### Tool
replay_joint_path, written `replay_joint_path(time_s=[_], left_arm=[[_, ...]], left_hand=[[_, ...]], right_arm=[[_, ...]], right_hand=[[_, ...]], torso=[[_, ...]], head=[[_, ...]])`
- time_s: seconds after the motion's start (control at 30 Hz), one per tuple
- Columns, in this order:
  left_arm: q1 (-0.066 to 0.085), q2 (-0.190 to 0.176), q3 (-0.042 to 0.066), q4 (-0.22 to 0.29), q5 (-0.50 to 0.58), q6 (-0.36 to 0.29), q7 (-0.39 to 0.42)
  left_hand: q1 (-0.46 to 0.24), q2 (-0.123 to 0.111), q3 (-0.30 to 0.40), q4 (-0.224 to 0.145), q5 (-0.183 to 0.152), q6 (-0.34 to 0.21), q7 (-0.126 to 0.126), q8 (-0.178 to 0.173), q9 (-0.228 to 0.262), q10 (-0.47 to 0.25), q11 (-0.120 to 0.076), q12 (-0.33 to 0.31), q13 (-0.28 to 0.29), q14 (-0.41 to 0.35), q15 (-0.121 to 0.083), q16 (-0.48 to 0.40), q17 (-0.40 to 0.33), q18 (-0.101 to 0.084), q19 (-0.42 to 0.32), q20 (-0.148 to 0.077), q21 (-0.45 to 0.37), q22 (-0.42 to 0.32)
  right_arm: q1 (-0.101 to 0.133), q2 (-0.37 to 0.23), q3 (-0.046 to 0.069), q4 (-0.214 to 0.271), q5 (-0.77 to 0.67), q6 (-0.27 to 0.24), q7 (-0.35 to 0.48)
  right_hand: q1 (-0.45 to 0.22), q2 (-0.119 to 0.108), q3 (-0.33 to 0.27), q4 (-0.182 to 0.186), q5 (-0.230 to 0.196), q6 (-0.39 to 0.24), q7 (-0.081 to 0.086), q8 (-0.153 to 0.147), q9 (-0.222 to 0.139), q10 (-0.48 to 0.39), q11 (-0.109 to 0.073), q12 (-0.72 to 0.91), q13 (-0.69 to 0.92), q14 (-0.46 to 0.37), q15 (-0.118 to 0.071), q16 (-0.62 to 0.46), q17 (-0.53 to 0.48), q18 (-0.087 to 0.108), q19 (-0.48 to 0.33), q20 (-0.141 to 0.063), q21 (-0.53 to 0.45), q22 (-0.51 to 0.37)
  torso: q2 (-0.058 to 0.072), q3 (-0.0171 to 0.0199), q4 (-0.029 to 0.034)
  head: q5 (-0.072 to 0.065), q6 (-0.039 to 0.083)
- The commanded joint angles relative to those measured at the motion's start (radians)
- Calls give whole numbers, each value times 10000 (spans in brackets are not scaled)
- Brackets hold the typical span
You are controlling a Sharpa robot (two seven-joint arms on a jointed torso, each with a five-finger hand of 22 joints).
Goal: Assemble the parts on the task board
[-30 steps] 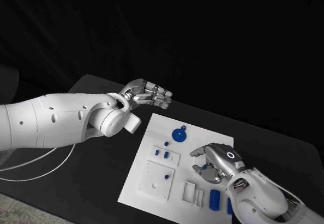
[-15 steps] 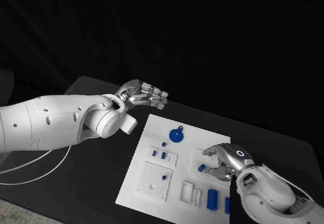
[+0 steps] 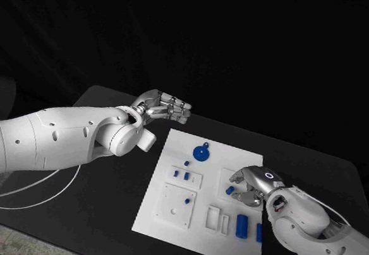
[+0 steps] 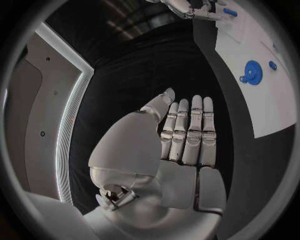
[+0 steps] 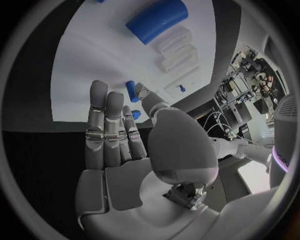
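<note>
Black desk [image 3: 91,204] carries the white task board [image 3: 203,235] at its middle. White cable [image 3: 38,194] trails over the desk's left side under the left arm; nothing lies between either robot hand and the board.

Left robot hand [image 3: 164,107] hangs above the desk's far left corner, off the board; its wrist view shows fingers [image 4: 187,132] straight and side by side, holding nothing.

Right robot hand [image 3: 249,185] is low over the board's right half, fingers [image 5: 109,127] extended together, thumb apart, nothing in its grasp. A small blue part [image 3: 230,189] lies on the board just beside its fingertips.

Blue parts seen from the head camera: one round gear-like disc [image 3: 203,153] at the far end, one cylinder [image 3: 243,226] at the near right, two small pegs [image 3: 181,175] in a white block left of centre. Another blue piece at the right arm's edge, partly hidden.
</note>
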Motion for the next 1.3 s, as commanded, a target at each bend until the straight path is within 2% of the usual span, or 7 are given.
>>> replay_joint_path(time_s=[0.03, 0.17, 0.3, 0.6, 0.93, 1.07, 1.3], left_arm=[[15, 16, 5, 9, 46, 136, 88], [15, 7, 5, 11, 46, 126, 81], [15, 4, 5, 12, 46, 123, 80], [15, 0, 4, 7, 46, 131, 79], [15, -9, 4, 0, 46, 136, 59], [15, -9, 3, -3, 46, 142, 40], [15, -20, 2, -5, 46, 152, 16]], left_hand=[[87, 40, -5, 66, -24, 8, -20, 11, 3, -39, -1, -31, -9, -39, -2, -25, 12, 69, 40, -2, 48, -9], [87, 40, -5, 66, -24, 8, -20, 11, 3, -39, -1, -31, -9, -39, -2, -25, 12, 69, 40, -2, 48, -9], [87, 40, -5, 66, -24, 8, -20, 11, 3, -39, -1, -31, -9, -39, -2, -25, 12, 69, 40, -2, 48, -9], [87, 40, -5, 66, -24, 8, -20, 11, 3, -39, -1, -31, -9, -39, -2, -25, 12, 69, 40, -2, 48, -9], [87, 40, -5, 66, -24, 8, -20, 11, 3, -39, -1, -31, -9, -39, -2, -25, 12, 69, 40, -2, 48, -9], [88, 38, -9, 80, -17, -3, -19, 9, 3, -54, 5, -32, -9, -55, 4, -27, 11, 68, 47, 1, 48, -69], [88, 38, -9, 80, -17, -3, -19, 9, 3, -54, 5, -32, -9, -55, 4, -27, 11, 68, 47, 1, 48, -69]], right_arm=[[0, 70, -3, -28, 72, 349, 242], [-1, 143, -5, -57, 113, 426, 302], [-1, 182, -6, -74, 125, 439, 323], [-3, 294, -13, -150, 27, 478, 306], [-5, 336, -22, -259, -238, 335, 248], [-6, 343, -27, -283, -323, 279, 212], [-8, 357, -34, -321, -396, 233, 184]], right_hand=[[-169, 11, 200, -99, 51, 81, 19, 38, -5, 104, -22, 15, -3, 62, -1, 41, 39, 41, 342, -113, 85, 41], [-363, 114, 402, -152, -43, 213, 65, 36, -4, 323, -75, 16, -3, 121, -40, 58, 80, 30, 359, -146, 172, 58], [-521, 226, 1053, -253, -312, 449, 112, 42, 0, 616, -146, 10, -6, 177, -93, 85, 136, -34, 365, -199, 297, 106], [-647, 272, 1944, -333, -469, 914, 132, 43, 8, 1205, -296, 21, 5, 263, -202, 95, 239, -164, 352, -334, 531, 227], [-625, 261, 2290, -310, -634, 1045, 141, 43, 9, 1146, -278, 19, 4, 257, -198, 61, 305, -152, 322, -336, 579, 282], [-639, 171, 2529, -247, -699, 1021, 165, 44, 10, 1015, -239, 25, 7, 231, -173, 33, 320, -102, 292, -309, 558, 307], [-616, 117, 2567, -234, -701, 1048, 165, 47, 12, 910, -210, 20, 5, 232, -158, 31, 328, -70, 288, -295, 547, 324]], torso=[[0, 1, 4], [1, 5, 1], [-3, -5, -8], [0, 3, 1], [-1, 6, -8], [0, 6, -10], [4, 7, -5]], head=[[-3, -12], [0, -24], [0, -14], [3, -37], [7, -51], [8, -57], [0, -76]])
